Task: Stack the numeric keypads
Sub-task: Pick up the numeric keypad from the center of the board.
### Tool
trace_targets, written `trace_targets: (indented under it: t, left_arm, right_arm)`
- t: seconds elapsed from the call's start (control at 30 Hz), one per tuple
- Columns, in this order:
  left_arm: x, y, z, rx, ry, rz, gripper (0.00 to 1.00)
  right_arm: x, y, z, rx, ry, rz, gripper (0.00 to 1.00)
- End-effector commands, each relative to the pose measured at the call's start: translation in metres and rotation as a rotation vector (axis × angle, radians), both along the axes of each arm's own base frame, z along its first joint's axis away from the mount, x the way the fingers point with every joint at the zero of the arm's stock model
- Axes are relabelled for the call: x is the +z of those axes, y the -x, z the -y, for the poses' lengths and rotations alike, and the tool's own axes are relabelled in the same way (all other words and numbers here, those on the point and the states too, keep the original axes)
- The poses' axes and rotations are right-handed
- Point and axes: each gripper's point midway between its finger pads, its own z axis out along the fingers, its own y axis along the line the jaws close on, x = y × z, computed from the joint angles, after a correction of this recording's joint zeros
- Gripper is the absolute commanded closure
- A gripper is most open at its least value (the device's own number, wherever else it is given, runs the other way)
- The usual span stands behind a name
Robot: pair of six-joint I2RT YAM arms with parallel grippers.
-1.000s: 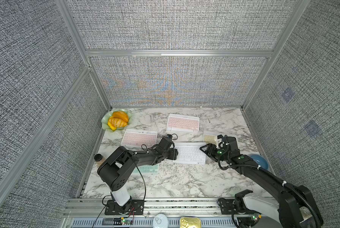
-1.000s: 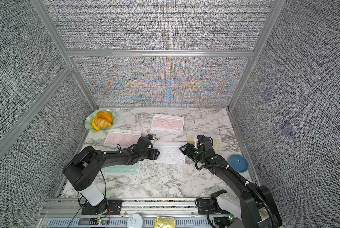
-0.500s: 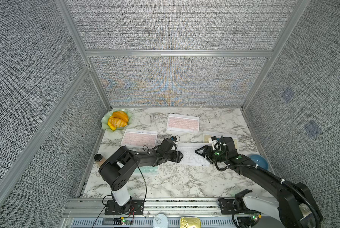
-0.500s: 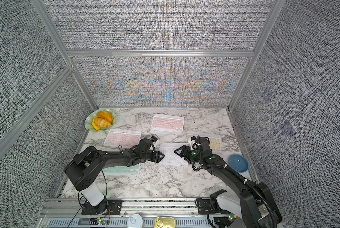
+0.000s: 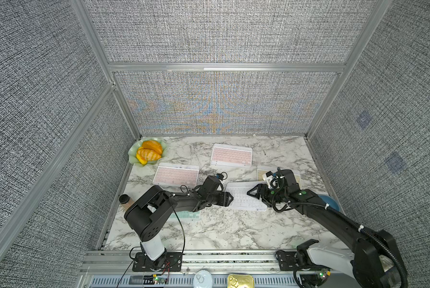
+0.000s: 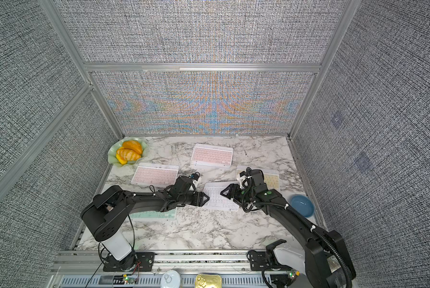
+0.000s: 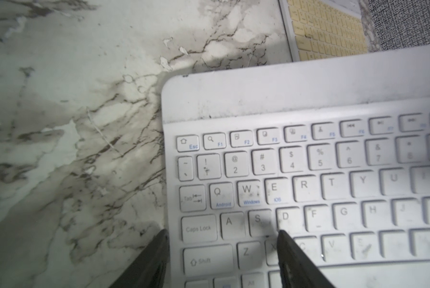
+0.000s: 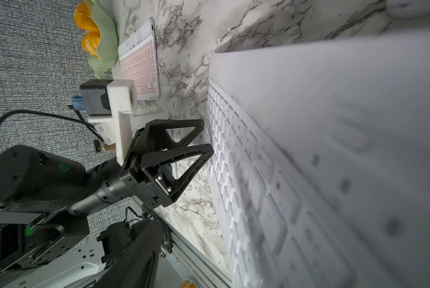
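Note:
A white keypad lies mid-table between both arms. My left gripper is open and straddles its left edge, one fingertip off the edge and the other over the X key. My right gripper is open over the keypad's right half. One of its fingers shows apart from the keypad, which hides the other. Two pink keypads lie behind. A yellow keypad is behind the right wrist. A mint keypad lies under the left arm.
A green dish of orange pieces sits in the back left corner. A blue bowl is by the right wall and a small brown bottle by the left wall. Grey walls enclose three sides, and a metal rail runs along the front.
My right gripper has slid leftward, from the white keypad's right edge to over its right half. My left gripper has crept right, up to the left edge.

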Motion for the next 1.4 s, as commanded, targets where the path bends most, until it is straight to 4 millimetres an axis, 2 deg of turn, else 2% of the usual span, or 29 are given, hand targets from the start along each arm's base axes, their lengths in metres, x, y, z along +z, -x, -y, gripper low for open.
trace_targets:
  t: [0.0, 0.2, 0.43, 0.77, 1.37]
  left_arm:
    - [-0.036, 0.054, -0.022, -0.044, -0.109, -0.274, 0.32]
    - [-0.034, 0.047, -0.027, -0.014, -0.126, -0.258, 0.32]
    - [-0.035, 0.044, -0.031, 0.0, -0.137, -0.256, 0.32]
    - [-0.033, 0.042, -0.032, 0.007, -0.145, -0.246, 0.32]
    - [-0.029, 0.036, -0.029, 0.012, -0.142, -0.231, 0.32]
  right_arm:
    - [-0.009, 0.0, 0.01, 0.014, 0.09, 0.002, 0.36]
    - [-0.011, 0.002, 0.019, 0.005, 0.127, -0.009, 0.36]
    - [-0.014, 0.003, 0.037, -0.024, 0.203, -0.032, 0.36]
    - [-0.007, 0.004, 0.048, -0.029, 0.19, -0.031, 0.37]
    - [-0.008, 0.009, 0.054, -0.047, 0.122, -0.048, 0.65]
